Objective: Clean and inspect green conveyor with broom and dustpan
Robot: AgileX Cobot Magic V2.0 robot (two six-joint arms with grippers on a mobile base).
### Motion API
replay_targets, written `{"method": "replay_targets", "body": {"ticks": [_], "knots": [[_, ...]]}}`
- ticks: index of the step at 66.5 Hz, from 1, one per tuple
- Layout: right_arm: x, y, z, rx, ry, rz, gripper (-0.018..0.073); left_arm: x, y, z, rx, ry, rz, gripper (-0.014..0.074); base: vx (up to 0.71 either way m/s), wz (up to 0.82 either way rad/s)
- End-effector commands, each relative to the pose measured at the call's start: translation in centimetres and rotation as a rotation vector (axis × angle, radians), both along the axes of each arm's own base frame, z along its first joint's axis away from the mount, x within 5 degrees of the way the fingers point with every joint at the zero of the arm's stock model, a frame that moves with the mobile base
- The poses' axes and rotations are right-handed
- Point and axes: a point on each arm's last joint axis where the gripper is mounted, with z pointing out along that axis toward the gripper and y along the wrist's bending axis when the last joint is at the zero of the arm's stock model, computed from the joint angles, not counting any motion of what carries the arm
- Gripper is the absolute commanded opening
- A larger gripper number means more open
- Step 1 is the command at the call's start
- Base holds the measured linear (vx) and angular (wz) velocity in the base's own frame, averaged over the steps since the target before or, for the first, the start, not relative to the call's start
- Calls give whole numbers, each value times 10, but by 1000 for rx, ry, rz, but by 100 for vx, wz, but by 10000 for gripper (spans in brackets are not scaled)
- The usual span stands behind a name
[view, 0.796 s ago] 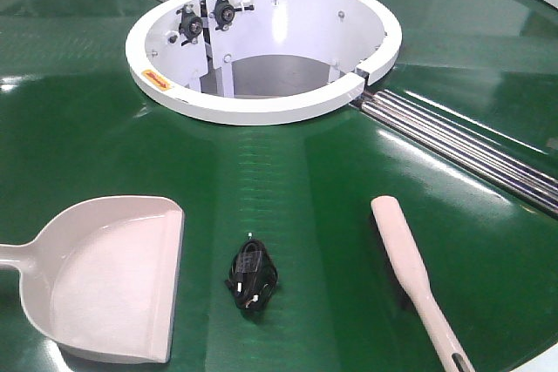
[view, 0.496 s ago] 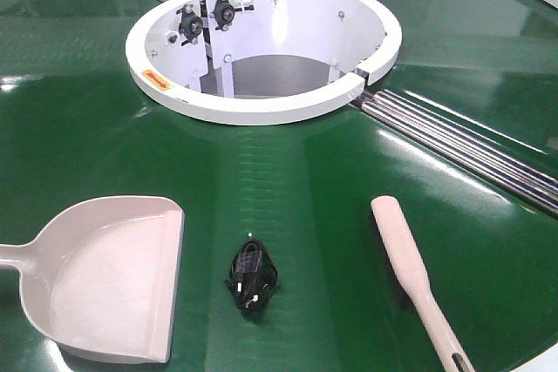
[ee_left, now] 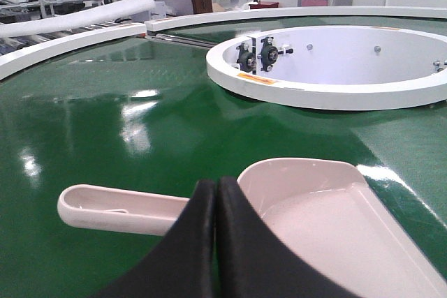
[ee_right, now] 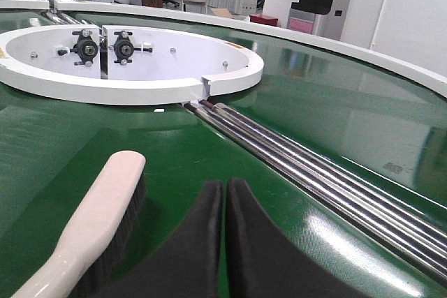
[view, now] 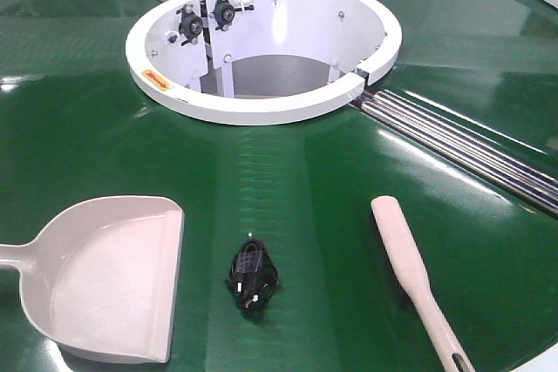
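Observation:
The glossy green conveyor [view: 288,172] fills the front view. On it at lower left lies the pale dustpan [view: 105,280], mouth to the right, handle running off the left edge. The pale broom [view: 410,272] lies at lower right, head away from me. Neither gripper shows in the front view. In the left wrist view my left gripper [ee_left: 216,185] is shut and empty, held level short of the dustpan [ee_left: 328,221], in line with where its handle meets the pan. My right gripper [ee_right: 225,186] is shut on nothing, to the right of the broom [ee_right: 98,221].
A small black coiled cable bundle [view: 251,276] lies on the belt between dustpan and broom. A white ring-shaped housing [view: 261,45] stands at the centre back. Silver rollers [view: 462,145] run diagonally from the ring to the right edge.

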Motion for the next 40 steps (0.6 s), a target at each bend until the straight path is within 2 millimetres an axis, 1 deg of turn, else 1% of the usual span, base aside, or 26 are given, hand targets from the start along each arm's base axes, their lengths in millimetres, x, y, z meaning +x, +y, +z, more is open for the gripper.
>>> {"method": "replay_targets", "body": {"ticks": [1,11,16,21,30,35,40], "knots": [[0,-1,3,1,-73,-12,-5,0,1,-1,-12,-62,13,-22,0,0],[0,-1,6,2,-98,-16,-5,0,1,0,-12,-66,13,-22,0,0],[0,-2,9,4,-128,-20,-5,0,1,2,-19,-95,17,-22,0,0],[-1,-3,15,9,-199,-31,-5,0,2,6,-18,-135,22,-22,0,0],[-2,-5,25,26,-309,-49,-5,-1,3,15,-16,-229,34,-22,0,0],[-3,-5,29,79,-333,-51,-5,-3,4,24,-17,-331,47,-22,0,0],[-6,-6,42,117,-373,-49,-5,-6,5,33,-47,-428,53,-22,0,0]]}}
